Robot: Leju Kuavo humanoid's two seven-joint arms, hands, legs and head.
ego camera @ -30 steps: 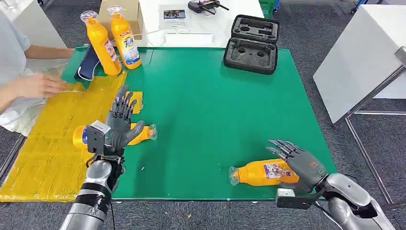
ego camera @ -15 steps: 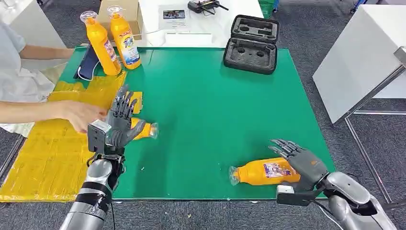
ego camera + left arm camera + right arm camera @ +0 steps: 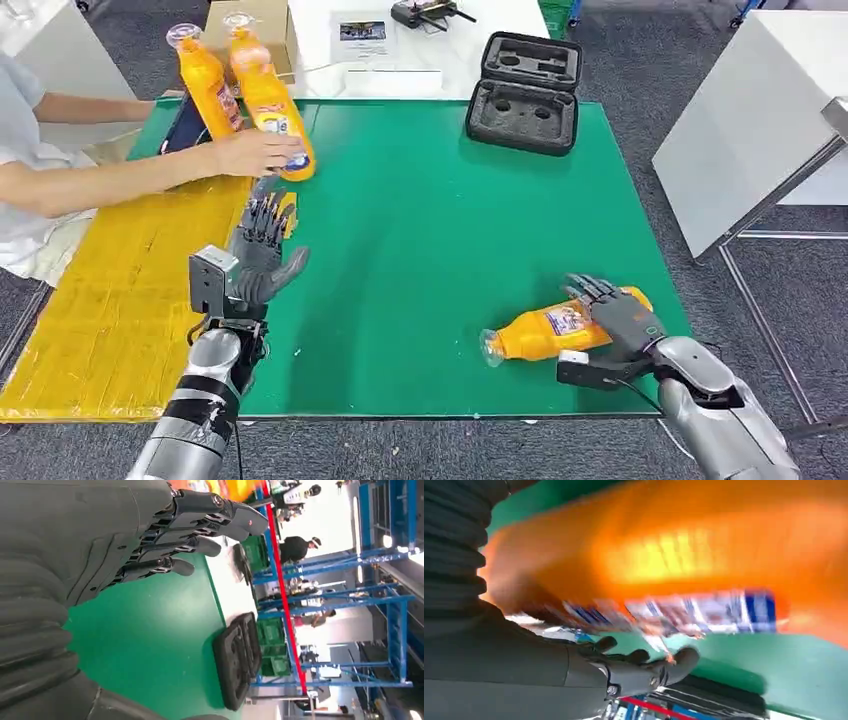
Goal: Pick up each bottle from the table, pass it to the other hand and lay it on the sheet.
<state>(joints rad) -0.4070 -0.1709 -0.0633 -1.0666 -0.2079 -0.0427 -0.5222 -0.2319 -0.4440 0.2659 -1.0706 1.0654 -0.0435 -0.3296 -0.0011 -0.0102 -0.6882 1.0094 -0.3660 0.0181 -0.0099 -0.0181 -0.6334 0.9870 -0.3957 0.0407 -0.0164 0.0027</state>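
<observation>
Head view: my right hand (image 3: 615, 325) is at the near right of the green table (image 3: 440, 230), open against the base end of an orange bottle (image 3: 545, 332). The bottle is tilted, its clear cap toward the middle of the table and its base on the table under my fingers (image 3: 590, 292), which reach nearly straight across its body. The right wrist view shows the open hand: the blurred orange body and its label lie close to my palm, with my fingers extended. Whether the cap end touches the table cannot be determined from these views; it appears to be touching or just above.

My left hand (image 3: 262, 255) stands upright over the table's left part, just beside the edge of the yellow sheet (image 3: 110, 300). Its fingers are straight and spread, thumb out to the side, holding nothing. The left wrist view shows the same released fingers (image 3: 200, 525) above bare green surface.

A person's hand (image 3: 250, 152) at the far left grips a second bottle (image 3: 272, 105), tilted, near a third bottle (image 3: 205, 85) that stands upright at the sheet's far end. A black foam case (image 3: 528, 92) lies open at the far edge.
</observation>
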